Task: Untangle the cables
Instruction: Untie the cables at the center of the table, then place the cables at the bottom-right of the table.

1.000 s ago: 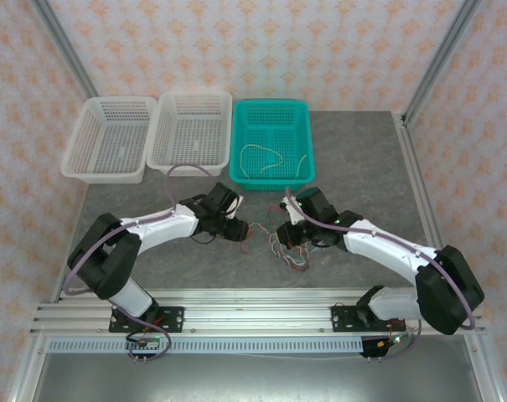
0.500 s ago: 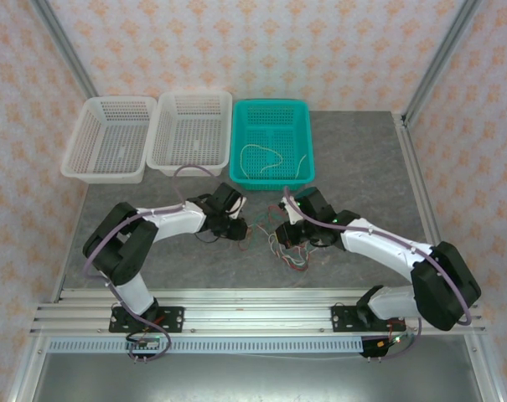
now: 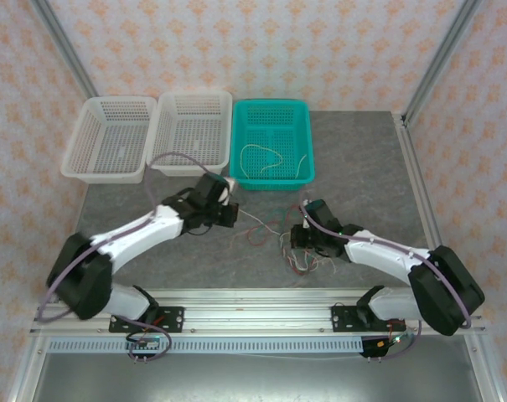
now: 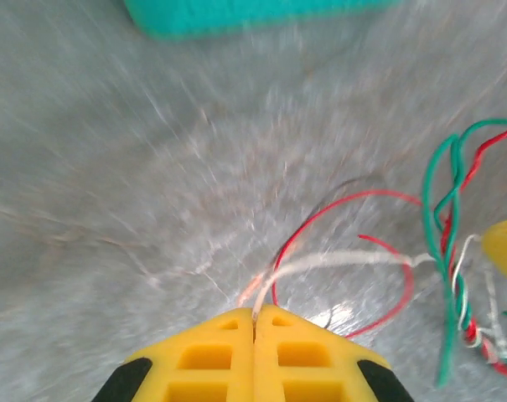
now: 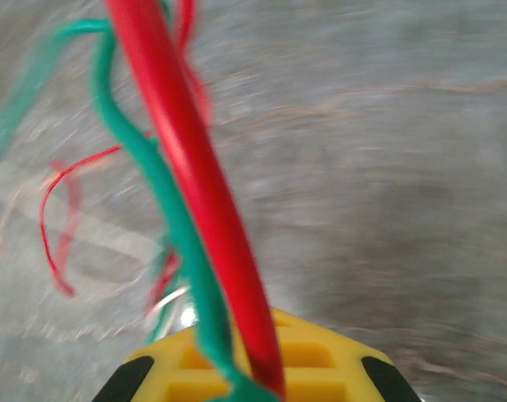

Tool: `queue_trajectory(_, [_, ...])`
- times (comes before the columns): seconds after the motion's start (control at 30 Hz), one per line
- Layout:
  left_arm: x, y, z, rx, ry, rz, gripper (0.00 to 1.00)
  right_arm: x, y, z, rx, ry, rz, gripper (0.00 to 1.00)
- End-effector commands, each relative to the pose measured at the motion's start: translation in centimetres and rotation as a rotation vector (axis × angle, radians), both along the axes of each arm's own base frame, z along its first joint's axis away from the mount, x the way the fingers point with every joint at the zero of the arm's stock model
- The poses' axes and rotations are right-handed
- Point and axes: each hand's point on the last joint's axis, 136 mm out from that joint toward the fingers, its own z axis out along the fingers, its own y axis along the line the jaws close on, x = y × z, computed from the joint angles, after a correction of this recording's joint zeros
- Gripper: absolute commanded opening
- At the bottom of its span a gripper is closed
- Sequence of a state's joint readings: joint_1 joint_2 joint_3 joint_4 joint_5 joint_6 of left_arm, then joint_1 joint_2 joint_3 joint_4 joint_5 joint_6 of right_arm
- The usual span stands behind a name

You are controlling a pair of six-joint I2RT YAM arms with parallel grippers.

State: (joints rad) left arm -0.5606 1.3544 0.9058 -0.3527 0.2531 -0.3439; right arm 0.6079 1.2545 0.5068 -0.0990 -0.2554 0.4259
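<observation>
Pinching a white cable (image 4: 337, 260), the left pincer (image 4: 254, 316) faces the right pincer (image 5: 236, 373), clamped on red-green cables (image 5: 186, 167).

The right end effector (image 5: 251, 356) clamps red and green cables (image 5: 179, 146) above tabletop (image 5: 395, 167).

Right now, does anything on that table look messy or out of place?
Yes: a knot of red, green and white wires sprawls on the table, while two pale wires lie in the green basket.

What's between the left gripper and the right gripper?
A cream-white cable runs from the shut left gripper toward the tangle at the right gripper, with a red cable looping beside it; clearest in the left wrist view.
</observation>
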Motion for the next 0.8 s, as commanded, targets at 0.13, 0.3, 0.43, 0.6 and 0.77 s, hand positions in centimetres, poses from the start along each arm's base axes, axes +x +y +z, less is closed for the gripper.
queue_trajectory(0.13, [-0.1,9.6,8.4,0.05,-0.162,0.326,0.0,1.2,-8.9,-2.2,0.078,0.041,-0.562,0.0])
queue_trajectory(0.3, [-0.7,11.5,11.9,-0.002,-0.236,0.381,0.0,0.5,-10.7,-3.0,0.025,0.089,-0.624,0.0])
queue_trajectory(0.43, [-1.1,12.2,12.9,0.039,-0.239,0.382,0.0,0.1,-12.2,-3.5,0.008,0.117,-0.705,0.0])
queue_trajectory(0.6, [-1.8,14.1,14.0,0.089,-0.257,0.43,0.0,0.5,-12.7,-2.8,0.039,0.129,-0.767,0.08])
queue_trajectory(0.77, [-2.6,5.3,13.8,-0.237,-0.21,0.038,0.0,2.7,-8.0,0.8,0.211,0.035,-0.511,0.26])
